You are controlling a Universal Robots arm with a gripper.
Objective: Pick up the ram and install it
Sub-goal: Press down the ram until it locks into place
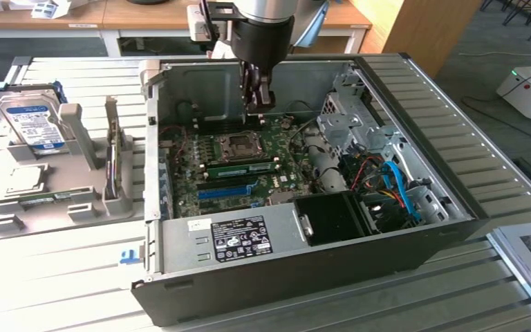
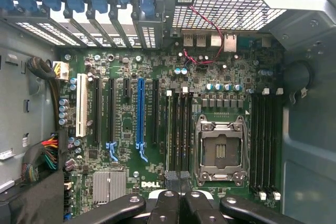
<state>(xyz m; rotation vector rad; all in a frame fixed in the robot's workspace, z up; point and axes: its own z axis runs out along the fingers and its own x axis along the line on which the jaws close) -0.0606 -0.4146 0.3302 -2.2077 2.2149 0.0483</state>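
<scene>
Going by the exterior view, the far left of the slatted counter carries a grey holder. A hard drive with a blue-and-white label stands upright in it. Just to the right of the drive, an upright expansion card sits on edge in the same holder.

Next comes the open computer case, lying on its side with the motherboard facing up. The arm reaches down into the case from above. Its gripper hangs over the far part of the board, clear of the components, and its fingers are pressed together with nothing between them. In the wrist view the dark fingers meet over the near ends of the black memory slots, just beside the CPU socket.

The ram is in the grey holder. Another one is down on the motherboard, a long green stick lying along a slot just on the near side of the CPU socket. It is well below the gripper and not touching it. A blue slot runs parallel to it, a little nearer the front.

At the front of the case is the power supply with its label. To its right is a black box, then a tangle of blue and red cables below the metal drive cage.
</scene>
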